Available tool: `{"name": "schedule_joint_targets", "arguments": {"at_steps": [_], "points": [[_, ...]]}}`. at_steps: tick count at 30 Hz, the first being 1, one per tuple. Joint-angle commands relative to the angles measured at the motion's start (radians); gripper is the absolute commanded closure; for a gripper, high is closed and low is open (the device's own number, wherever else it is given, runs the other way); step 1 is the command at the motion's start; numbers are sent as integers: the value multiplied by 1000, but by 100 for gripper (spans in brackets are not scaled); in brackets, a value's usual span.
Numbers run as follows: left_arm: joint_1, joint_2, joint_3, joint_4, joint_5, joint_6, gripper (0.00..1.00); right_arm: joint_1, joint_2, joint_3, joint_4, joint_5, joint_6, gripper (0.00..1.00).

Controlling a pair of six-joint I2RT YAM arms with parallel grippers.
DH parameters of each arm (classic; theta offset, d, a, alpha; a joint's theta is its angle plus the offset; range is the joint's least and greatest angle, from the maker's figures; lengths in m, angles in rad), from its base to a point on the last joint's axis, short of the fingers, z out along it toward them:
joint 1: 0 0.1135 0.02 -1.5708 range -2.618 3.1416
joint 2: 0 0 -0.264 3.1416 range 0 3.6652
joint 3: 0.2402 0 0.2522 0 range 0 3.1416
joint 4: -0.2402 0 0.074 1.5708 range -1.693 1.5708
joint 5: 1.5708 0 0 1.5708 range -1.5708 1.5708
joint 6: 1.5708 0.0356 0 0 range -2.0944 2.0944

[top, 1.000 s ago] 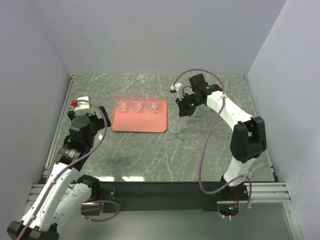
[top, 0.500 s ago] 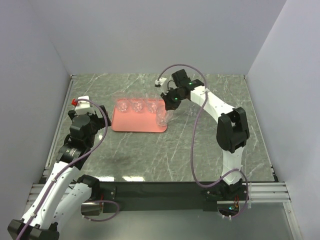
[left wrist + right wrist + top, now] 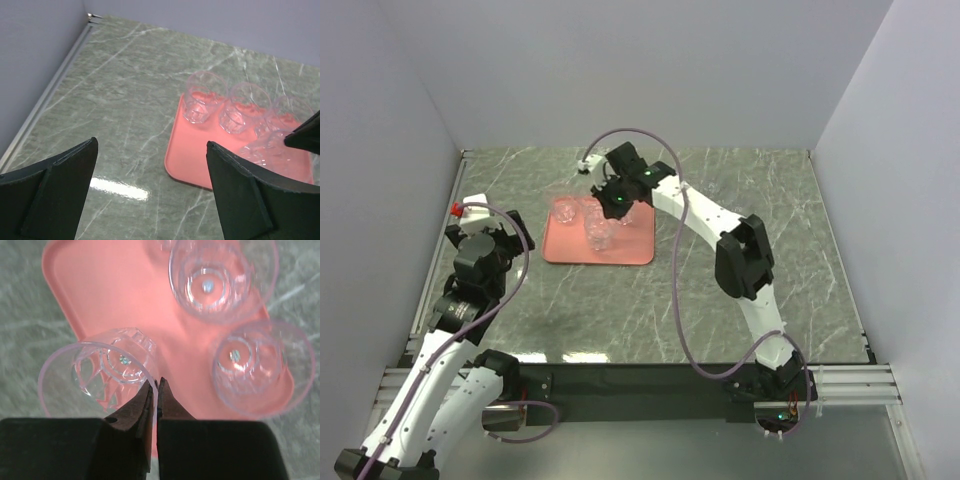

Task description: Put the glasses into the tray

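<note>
Well, at the left the left gripper point(image 3: 151, 145) hangs empty, jaws wide apart, near the tray point(image 3: 190, 160). Three glasses point(image 3: 240, 107) stand in a row on its far side. Just in front of them the right gripper point(image 3: 154, 385) has its jaws closed on the rim of a fourth glass point(image 3: 95, 380), over the tray. This thin grip may let it tilt or slip, and lowering too near could knock the row.

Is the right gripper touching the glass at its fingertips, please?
Touching: in the right wrist view the right gripper pinches the glass by its rim.
</note>
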Motion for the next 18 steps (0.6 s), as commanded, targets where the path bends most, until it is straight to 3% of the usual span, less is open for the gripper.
{"name": "schedule_joint_targets", "arguments": {"at_steps": [1,18], "points": [[5,-29,-3,38,-100,-26,4,47,45,138,36,56,118,100],[8,-66,-9,41,-126,-30,3,213,205,284,122,213,184,96]]}}
